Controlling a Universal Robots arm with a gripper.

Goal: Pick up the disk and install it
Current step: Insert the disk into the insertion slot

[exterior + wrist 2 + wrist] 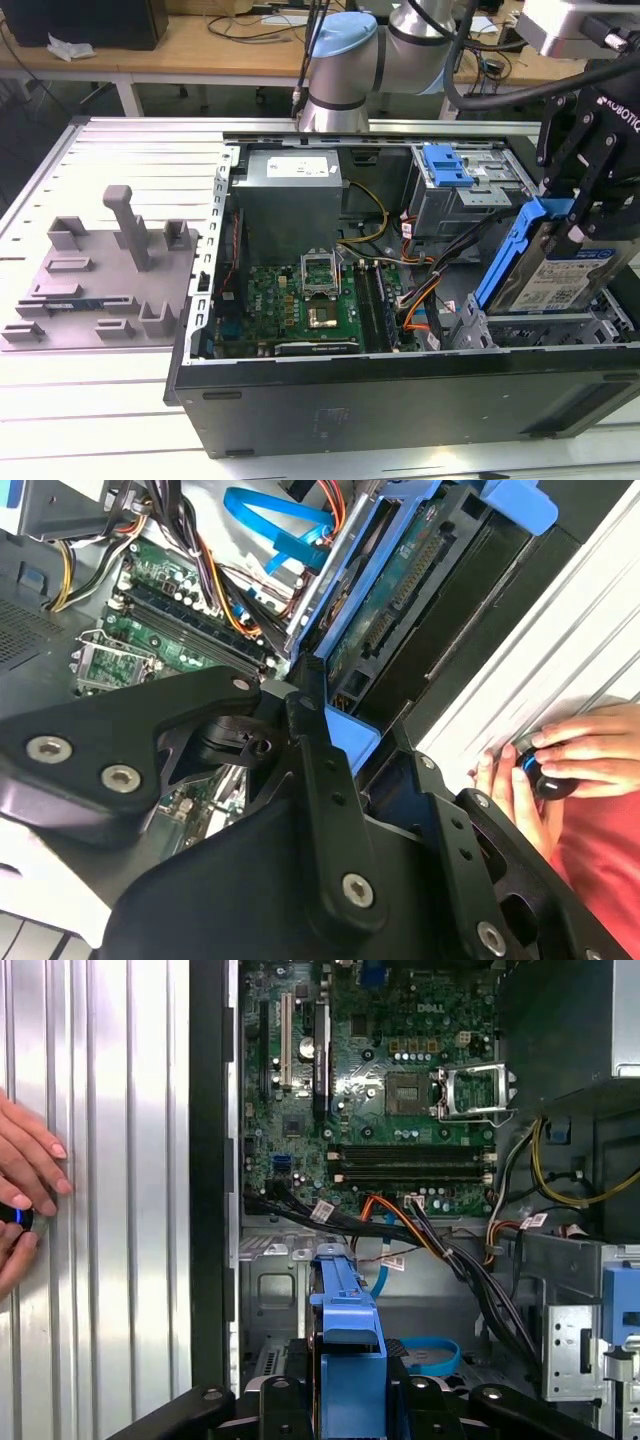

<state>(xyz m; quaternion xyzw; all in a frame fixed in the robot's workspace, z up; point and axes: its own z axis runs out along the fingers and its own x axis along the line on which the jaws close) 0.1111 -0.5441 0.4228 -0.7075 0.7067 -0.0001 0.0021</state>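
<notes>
Ribbed counter (pixel 90 400), open PC (pixel 400 410); pincer (pixel 578 222) is clamped on the disk (pixel 562 283), tilted over the cage (pixel 545 328) just below. Might jam crooked or snag cables (pixel 432 292) beside it.

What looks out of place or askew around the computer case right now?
The disk leans at a slant in the shut gripper at the case's drive bay, not seated flat. A person's hands rest on the table right beside the case, holding a small black object.
</notes>
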